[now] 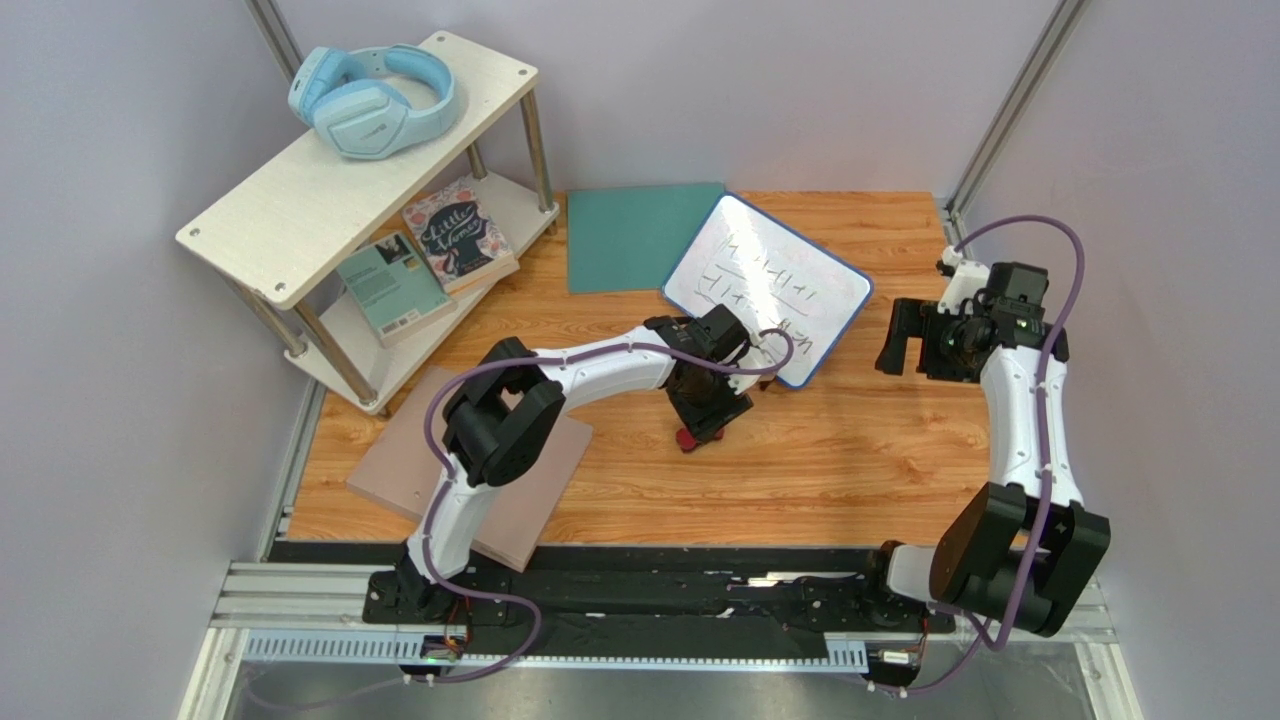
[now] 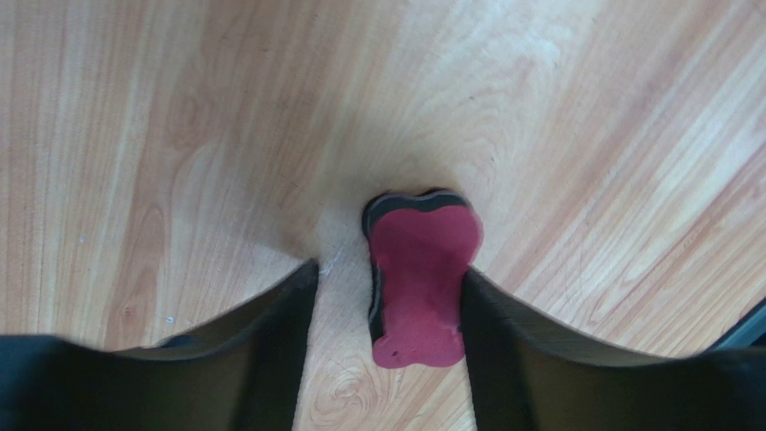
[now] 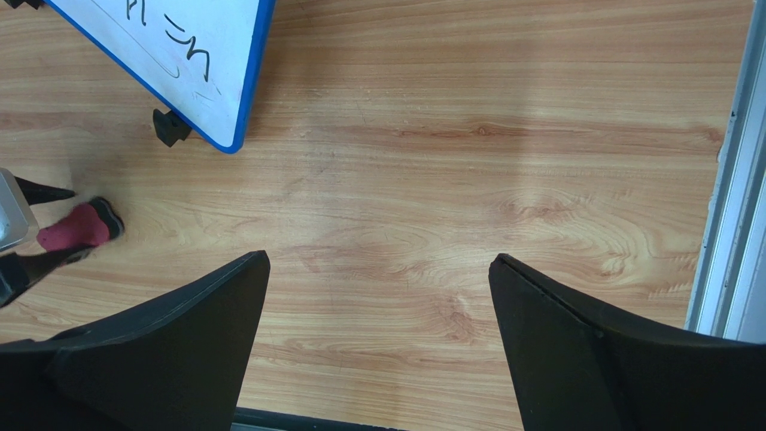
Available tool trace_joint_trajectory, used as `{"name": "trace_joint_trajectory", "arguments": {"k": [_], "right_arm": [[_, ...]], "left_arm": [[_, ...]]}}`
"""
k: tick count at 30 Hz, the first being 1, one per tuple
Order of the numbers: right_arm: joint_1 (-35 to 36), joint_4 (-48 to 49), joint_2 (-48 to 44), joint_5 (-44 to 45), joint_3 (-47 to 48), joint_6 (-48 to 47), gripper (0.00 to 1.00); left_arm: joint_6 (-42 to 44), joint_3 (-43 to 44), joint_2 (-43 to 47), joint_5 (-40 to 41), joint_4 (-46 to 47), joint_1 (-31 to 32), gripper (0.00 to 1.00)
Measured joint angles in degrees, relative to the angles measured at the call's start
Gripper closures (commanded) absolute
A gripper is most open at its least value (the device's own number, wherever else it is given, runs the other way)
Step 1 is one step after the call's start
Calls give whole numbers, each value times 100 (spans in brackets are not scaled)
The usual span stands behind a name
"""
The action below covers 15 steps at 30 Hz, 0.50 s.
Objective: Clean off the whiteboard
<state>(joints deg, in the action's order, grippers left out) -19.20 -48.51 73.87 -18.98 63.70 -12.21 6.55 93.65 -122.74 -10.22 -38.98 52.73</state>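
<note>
**As Left Gripper Straddles Eraser, Whiteboard Carries Writing**

Where the wooden table (image 1: pixel 842 450) is viewed from above, the whiteboard (image 1: pixel 766 288) lies turned at an angle towards its far middle, blue frame complete, with several rows of dark handwriting across its face. A black stand foot (image 3: pixel 169 126) shows at the frame edge in the right wrist view.

Eraser (image 2: pixel 421 278): red face with a dark backing layer, lying on the table just off the whiteboard's near-left edge, apart from the frame.

Left gripper (image 2: pixel 388 274): lowered over the eraser, fingers released and spread to either side of it. One finger (image 2: pixel 485 323) sits against the eraser's side; the other stands clear, with bare wood between. No clamp on the eraser is seen.

Right gripper (image 3: pixel 379 260): positioned just right of the whiteboard, near its right corner, over bare wood. Fingers released, wide apart, nothing between them.

Teal mat (image 1: pixel 639 233): flat on the table, against the whiteboard's far-left side; whether the frame overlaps it cannot be told.

Pinkish board (image 1: pixel 481 473): well to the near-left of the whiteboard, under the left arm.
</note>
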Motion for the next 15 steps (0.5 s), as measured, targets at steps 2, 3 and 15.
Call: {"name": "trace_joint_trajectory", "arguments": {"k": [2, 3, 15], "right_arm": [[0, -9, 20, 11, -15, 0, 2], [0, 0, 24, 33, -17, -2, 2], [-9, 170, 151, 20, -17, -4, 0]], "left_arm": [[-26, 94, -72, 94, -9, 2, 49], [-33, 133, -94, 122, -22, 2, 51], [-177, 195, -107, 507, -83, 46, 100]]}}
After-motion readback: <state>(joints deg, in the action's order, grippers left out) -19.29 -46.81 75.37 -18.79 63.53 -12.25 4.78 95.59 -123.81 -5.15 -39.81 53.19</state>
